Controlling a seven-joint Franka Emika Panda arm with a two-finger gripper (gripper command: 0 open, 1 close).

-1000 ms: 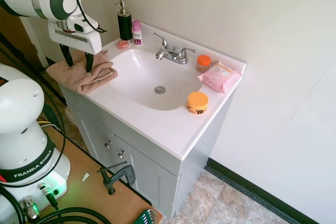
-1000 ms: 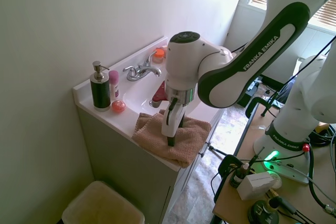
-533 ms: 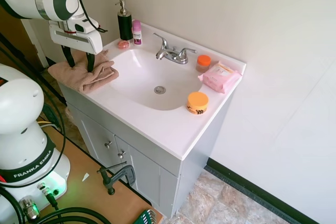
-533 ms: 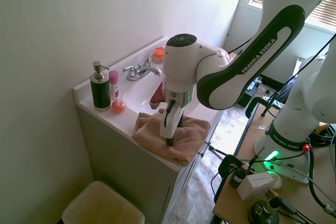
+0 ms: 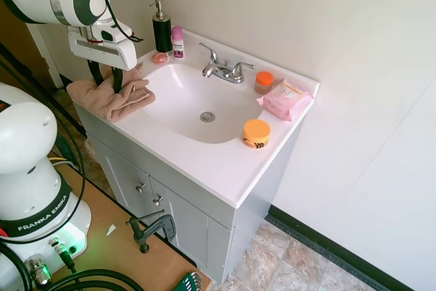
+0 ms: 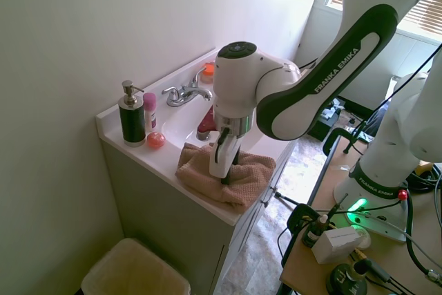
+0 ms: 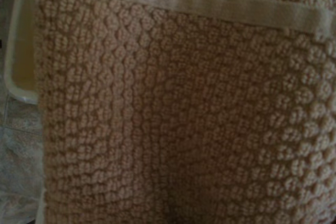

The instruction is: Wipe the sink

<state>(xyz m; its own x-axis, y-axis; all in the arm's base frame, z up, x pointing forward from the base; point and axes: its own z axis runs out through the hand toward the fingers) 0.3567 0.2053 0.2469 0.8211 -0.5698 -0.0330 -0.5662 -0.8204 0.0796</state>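
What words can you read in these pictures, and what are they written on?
"FRANKA EMIKA": on the white robot base in the first exterior view.
"FRANKA EMIKA": along the arm's dark band in the second exterior view.
"FRANKA EMIKA": on the base ring there, small but legible.
Pink wipes pack, orange jar and small pink bottle: print too small to read.
Wrist view: only towel, no text.

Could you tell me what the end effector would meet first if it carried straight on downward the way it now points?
The end effector points down into the pinkish-brown towel, apparently touching it already; beneath lies the sink's top.
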